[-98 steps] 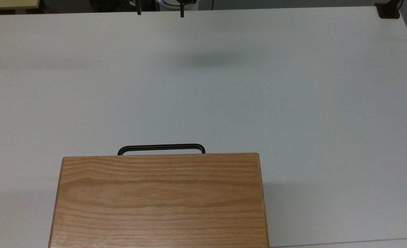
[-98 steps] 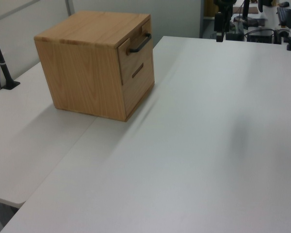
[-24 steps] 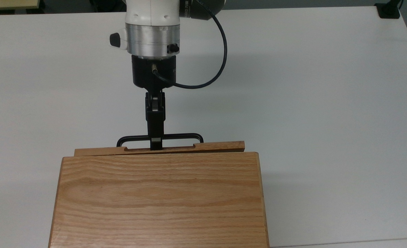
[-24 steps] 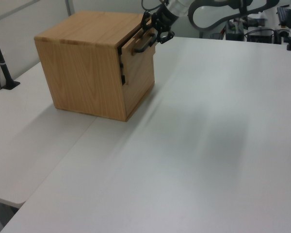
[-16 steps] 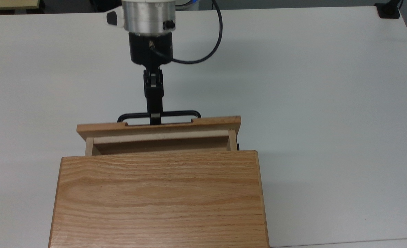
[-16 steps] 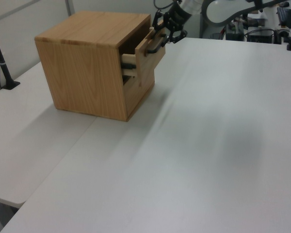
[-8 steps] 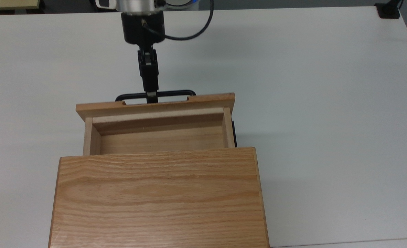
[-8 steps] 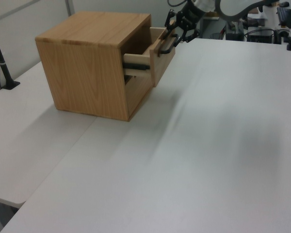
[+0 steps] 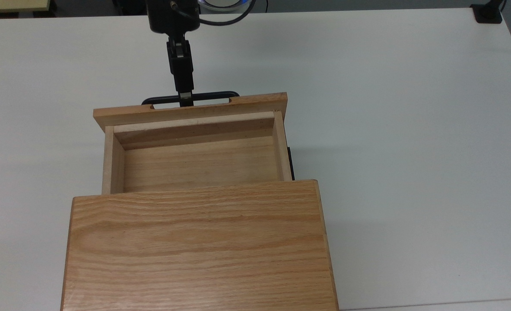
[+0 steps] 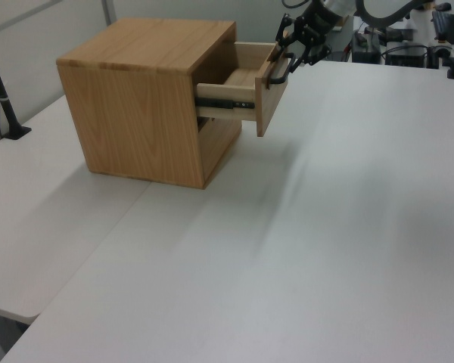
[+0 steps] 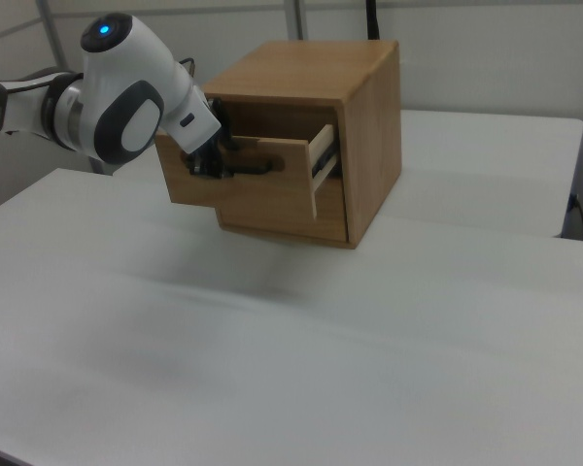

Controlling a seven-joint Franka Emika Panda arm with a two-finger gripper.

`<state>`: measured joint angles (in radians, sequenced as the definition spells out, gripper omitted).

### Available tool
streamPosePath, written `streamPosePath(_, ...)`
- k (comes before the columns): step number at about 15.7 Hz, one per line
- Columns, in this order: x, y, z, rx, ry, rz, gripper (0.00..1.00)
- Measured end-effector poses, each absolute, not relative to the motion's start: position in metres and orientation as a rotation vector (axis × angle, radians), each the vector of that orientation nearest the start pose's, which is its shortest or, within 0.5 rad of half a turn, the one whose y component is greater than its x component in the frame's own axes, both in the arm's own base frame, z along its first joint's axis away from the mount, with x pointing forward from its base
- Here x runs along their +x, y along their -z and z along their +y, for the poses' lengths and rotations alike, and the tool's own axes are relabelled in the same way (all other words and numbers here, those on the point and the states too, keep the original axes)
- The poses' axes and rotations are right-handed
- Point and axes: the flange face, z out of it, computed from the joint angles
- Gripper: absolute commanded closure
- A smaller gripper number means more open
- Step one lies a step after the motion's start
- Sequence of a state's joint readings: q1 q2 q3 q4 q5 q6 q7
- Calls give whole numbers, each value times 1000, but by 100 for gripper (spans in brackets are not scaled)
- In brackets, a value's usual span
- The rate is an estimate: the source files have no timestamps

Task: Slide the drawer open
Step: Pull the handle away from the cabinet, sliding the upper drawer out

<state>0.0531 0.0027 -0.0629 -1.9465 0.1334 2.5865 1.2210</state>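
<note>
A light oak wooden drawer with a wide front panel stands pulled well out of the upper opening of a larger oak box-shaped cabinet, which sits on a white table. In the top view the drawer's open tray shows bare wood inside, its front panel lying toward the top view's upper edge and slightly skewed against the cabinet's front edge. A thin black metal bar handle runs along the front panel, and the arm's black two-finger gripper is clamped onto that bar near its middle, fingers about half open, one on each side of it. In the left view the drawer juts from the cabinet toward the left view's right, a dark slide rail showing along its side, with the gripper at the handle. In the right view the arm's white and grey wrist hangs at the right view's left, the gripper against the drawer's front panel, the cabinet behind it. A black clamp base sits at the table's far corner in the top view's upper right.
</note>
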Motion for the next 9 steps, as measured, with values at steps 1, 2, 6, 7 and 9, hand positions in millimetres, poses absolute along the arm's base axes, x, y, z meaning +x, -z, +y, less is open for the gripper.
streamPosePath(1,603,-550,-9,-2074,630,1609,71)
streamPosePath(2,601,-550,-10,-2076,631,1607,71)
streamPosePath(6,593,-550,-15,-2090,635,1600,71)
streamPosePath(7,591,-550,-17,-2093,637,1597,71)
streamPosePath(9,586,-550,-19,-2099,639,1594,71)
